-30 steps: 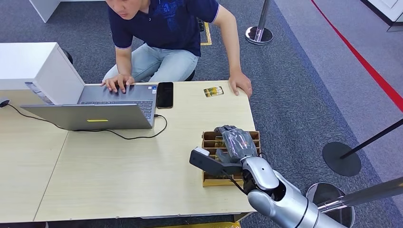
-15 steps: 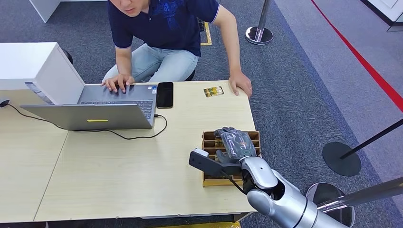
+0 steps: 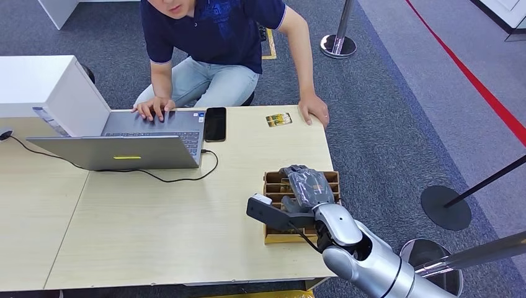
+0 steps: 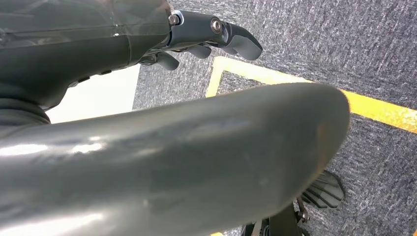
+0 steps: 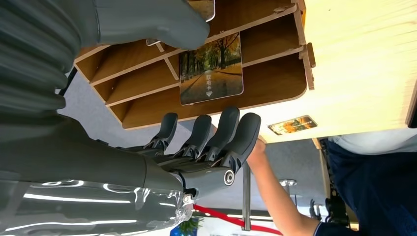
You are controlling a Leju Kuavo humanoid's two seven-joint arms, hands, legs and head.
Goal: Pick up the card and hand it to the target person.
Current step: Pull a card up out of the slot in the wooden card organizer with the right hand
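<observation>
A wooden card rack [image 3: 270,184] stands near the table's right edge. In the right wrist view a card with an autumn tree picture [image 5: 211,69] stands upright in one slot of the rack [image 5: 275,83]. My right hand [image 3: 308,186] hovers over the rack, thumb [image 5: 162,24] on one side and fingers [image 5: 216,132] on the other, a little off the card and holding nothing. A second small card [image 3: 278,119] lies flat at the table's far edge beside the person's hand [image 3: 313,110]. The person [image 3: 217,31] leans over the far side. My left hand [image 4: 211,34] hangs over the carpet, empty.
A grey laptop [image 3: 124,149] with a black cable and a black phone [image 3: 215,123] lie at the far left of the table [image 3: 155,223]. A white box [image 3: 37,84] stands behind them. Stanchion bases [image 3: 445,207] sit on the carpet to the right.
My right hand has shifted very slightly lower over the rack. The person, cards and laptop stay as they were.
</observation>
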